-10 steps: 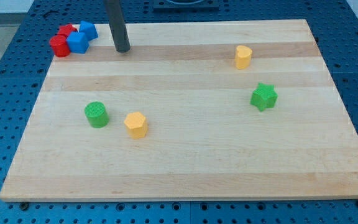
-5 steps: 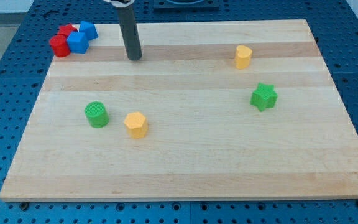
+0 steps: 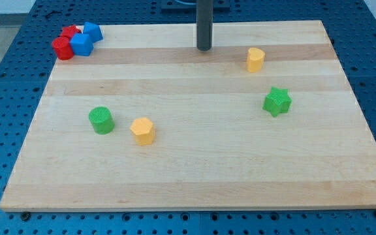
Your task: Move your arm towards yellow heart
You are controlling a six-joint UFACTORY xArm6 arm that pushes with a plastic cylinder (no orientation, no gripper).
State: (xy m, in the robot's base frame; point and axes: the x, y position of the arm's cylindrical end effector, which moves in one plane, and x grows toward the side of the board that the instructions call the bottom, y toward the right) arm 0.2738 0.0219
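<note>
My tip [image 3: 204, 48] rests on the far part of the wooden board [image 3: 194, 176], a little right of the middle, and it is a bare rod end with nothing to open or close and nothing held; it touches no block. The yellow heart [image 3: 255, 59] stands to the right of my tip and slightly nearer, close but clearly apart, with bare wood between the two. Judging from this, the approach looks largely made but not finished: what is left is a short slide to the right and a touch toward the near side to bring the rod up beside the heart. Nothing lies in that gap, so the path seems free. The green star [image 3: 277, 101] sits nearer than the heart and a bit further right, well out of the way of such a move. The other yellow block [image 3: 143, 130], which looks six-sided, and the green cylinder [image 3: 101, 121] lie on the near left, far from my tip. In the far left corner two red blocks [image 3: 62, 47] and two blue blocks [image 3: 81, 44] huddle together, touching one another; their exact shapes are hard to tell.
</note>
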